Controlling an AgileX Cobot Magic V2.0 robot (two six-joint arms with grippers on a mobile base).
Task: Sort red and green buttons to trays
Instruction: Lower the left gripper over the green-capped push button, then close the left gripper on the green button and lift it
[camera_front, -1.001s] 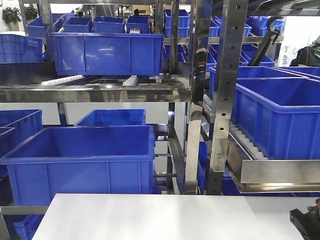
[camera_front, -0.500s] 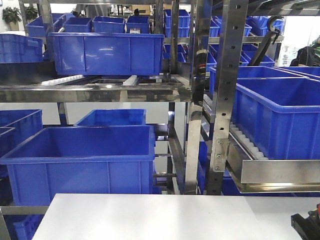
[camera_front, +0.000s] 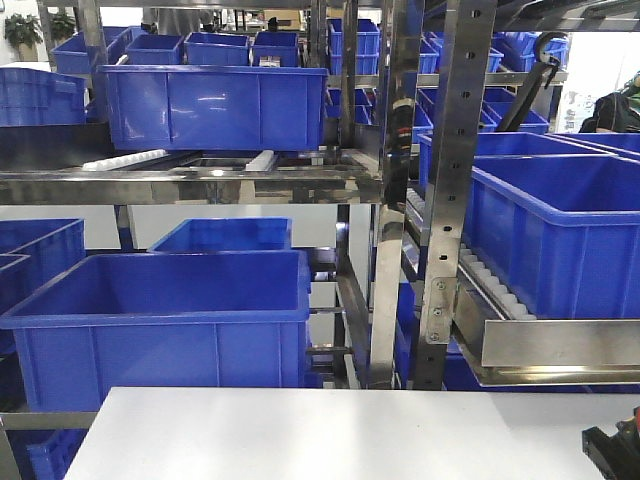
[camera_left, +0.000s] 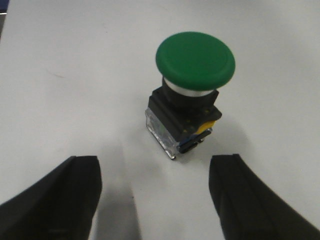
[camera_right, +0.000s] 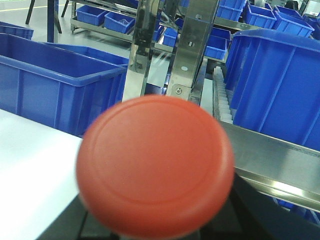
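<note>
Left gripper (camera_left: 155, 167) is low over the white table (camera_left: 60, 75), its black, matte, rounded fingers (camera_left: 65, 195) spread wide and touching nothing. The green button (camera_left: 192, 95) stands upright just ahead of the gap: glossy mushroom cap, chrome collar, black block, clear base. Right gripper (camera_front: 612, 447) is at the table's right edge, clamped on the red button (camera_right: 155, 165), its smooth domed cap facing the wrist camera. Blue plastic crates (camera_right: 50, 85) and a steel rack (camera_right: 190, 45) sit behind.

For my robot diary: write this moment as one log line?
left pincer: open, green button ahead | right pincer: red button close, grip unclear
</note>
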